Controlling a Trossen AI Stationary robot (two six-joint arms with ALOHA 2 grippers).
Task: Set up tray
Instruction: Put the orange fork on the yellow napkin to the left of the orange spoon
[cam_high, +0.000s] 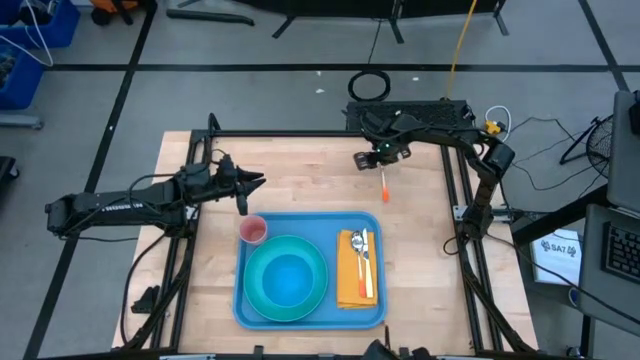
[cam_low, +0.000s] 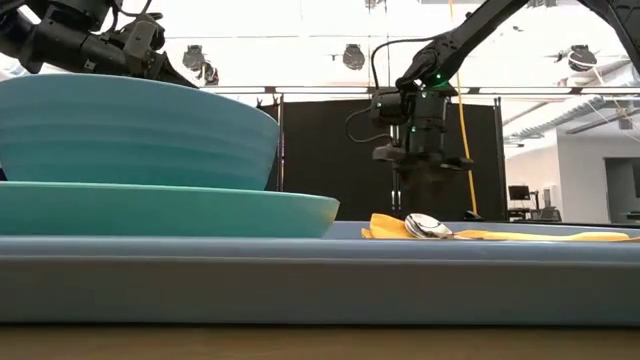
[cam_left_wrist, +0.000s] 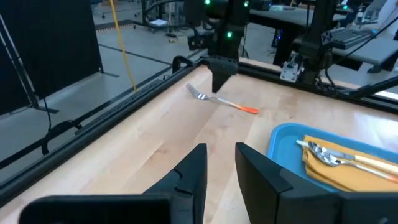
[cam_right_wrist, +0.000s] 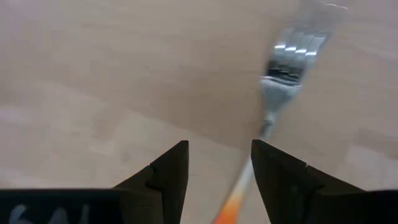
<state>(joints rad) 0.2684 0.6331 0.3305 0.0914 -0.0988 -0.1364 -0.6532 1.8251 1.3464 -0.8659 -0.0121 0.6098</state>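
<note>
The blue tray (cam_high: 310, 217) lies at the table's near middle. On it sit a turquoise bowl (cam_high: 288, 278) on a turquoise plate, a pink cup (cam_high: 253, 231), and a yellow napkin (cam_high: 345, 287) with a spoon (cam_high: 358, 245) on top. An orange-handled fork (cam_high: 384, 188) lies flat on the wood beyond the tray. My right gripper (cam_right_wrist: 219, 146) is open and points down over the fork (cam_right_wrist: 286, 68). Its fingers stand on either side of the fork's shaft, and no touch shows. My left gripper (cam_left_wrist: 221, 152) is open and empty, above the table by the tray's far left corner.
A black frame rail (cam_high: 330, 133) runs along the table's far and side edges. Bare wood (cam_high: 300, 170) lies between the two grippers, beyond the tray. In the low view the bowl (cam_low: 130, 130) and the tray's rim (cam_low: 300, 270) fill the foreground.
</note>
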